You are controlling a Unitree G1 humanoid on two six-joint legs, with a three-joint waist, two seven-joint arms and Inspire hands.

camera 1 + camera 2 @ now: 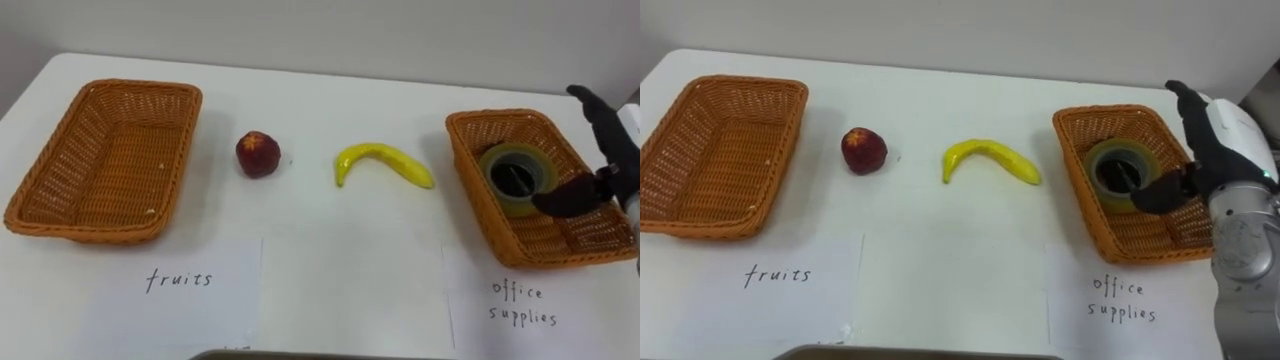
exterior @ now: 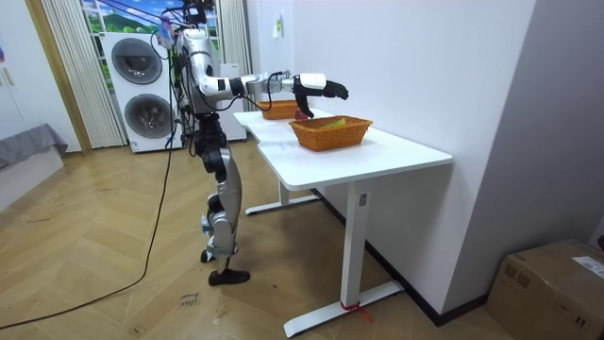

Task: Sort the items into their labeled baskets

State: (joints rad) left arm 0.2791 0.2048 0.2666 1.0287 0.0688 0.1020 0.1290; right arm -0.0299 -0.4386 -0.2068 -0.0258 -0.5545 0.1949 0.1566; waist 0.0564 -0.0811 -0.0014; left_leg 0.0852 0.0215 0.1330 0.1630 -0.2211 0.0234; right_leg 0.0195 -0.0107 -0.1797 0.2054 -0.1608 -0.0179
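Note:
A roll of tape (image 1: 514,176) (image 1: 1118,173) lies inside the right wicker basket (image 1: 470,135) (image 1: 1076,127), above the paper label for office supplies (image 1: 520,305). My right hand (image 1: 600,165) (image 1: 1205,150) hovers over that basket's right side, open, its thumb reaching toward the tape and nothing in it. A dark red apple (image 1: 258,153) (image 1: 864,150) and a yellow banana (image 1: 383,162) (image 1: 990,158) lie on the white table between the baskets. The left wicker basket (image 1: 60,215) (image 1: 670,220), above the fruits label (image 1: 180,280), is empty.
In the room view I stand at the long side of the white table (image 2: 377,151), right arm stretched over the near basket (image 2: 330,132). A wall runs along the table's far edge. A cardboard box (image 2: 552,283) sits on the floor by the wall.

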